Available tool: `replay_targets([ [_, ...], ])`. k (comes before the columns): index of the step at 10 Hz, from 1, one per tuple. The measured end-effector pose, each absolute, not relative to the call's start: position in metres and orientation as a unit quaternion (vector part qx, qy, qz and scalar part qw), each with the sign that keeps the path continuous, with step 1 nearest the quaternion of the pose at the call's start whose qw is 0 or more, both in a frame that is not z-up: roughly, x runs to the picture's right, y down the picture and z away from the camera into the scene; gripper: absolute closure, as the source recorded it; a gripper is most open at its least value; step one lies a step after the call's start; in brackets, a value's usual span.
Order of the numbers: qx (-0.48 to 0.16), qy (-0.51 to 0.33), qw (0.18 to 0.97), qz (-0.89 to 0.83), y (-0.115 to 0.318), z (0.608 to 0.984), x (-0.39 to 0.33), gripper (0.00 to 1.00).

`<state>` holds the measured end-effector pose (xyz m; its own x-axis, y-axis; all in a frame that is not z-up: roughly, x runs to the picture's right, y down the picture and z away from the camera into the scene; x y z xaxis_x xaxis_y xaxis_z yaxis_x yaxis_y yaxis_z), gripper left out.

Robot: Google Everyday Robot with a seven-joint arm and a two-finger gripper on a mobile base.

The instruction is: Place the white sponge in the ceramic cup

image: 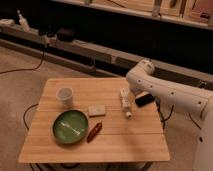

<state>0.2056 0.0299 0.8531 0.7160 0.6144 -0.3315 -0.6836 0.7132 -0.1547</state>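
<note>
One wooden table (135, 142) fills the near ground, and six loose things lie on it, one of each kind. Nearest the front edge is one red-brown oblong item (94, 132), set at a slant and just beside one round green plate (59, 131), which has something pale and thin on it that is too small to name. Behind these, about the middle of the table, lies the single white sponge (97, 110), flat on the wood, touching nothing. One white bottle (125, 102) lies on its side further toward the right of the view. Beyond the bottle lies a dark block, and over the table's right part hangs the gripper (144, 99), at the end of the white arm (170, 92); whether it is open or closed cannot be told, nor whether it has hold of anything. The sponge lies well apart from it, with the bottle between the two. One ceramic cup (65, 96) stands upright behind the plate, near the sponge but apart from it. Farthest back, a long ledge (90, 50) runs along the wall.
</note>
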Motion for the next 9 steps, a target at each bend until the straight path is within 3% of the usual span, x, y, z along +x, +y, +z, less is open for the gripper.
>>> replay_targets([
  [4, -0.139, 0.119, 0.922, 0.343, 0.029, 0.852, 0.199, 0.2],
  [9, -0.162, -0.032, 0.965, 0.201, -0.003, 0.833, 0.102, 0.2],
])
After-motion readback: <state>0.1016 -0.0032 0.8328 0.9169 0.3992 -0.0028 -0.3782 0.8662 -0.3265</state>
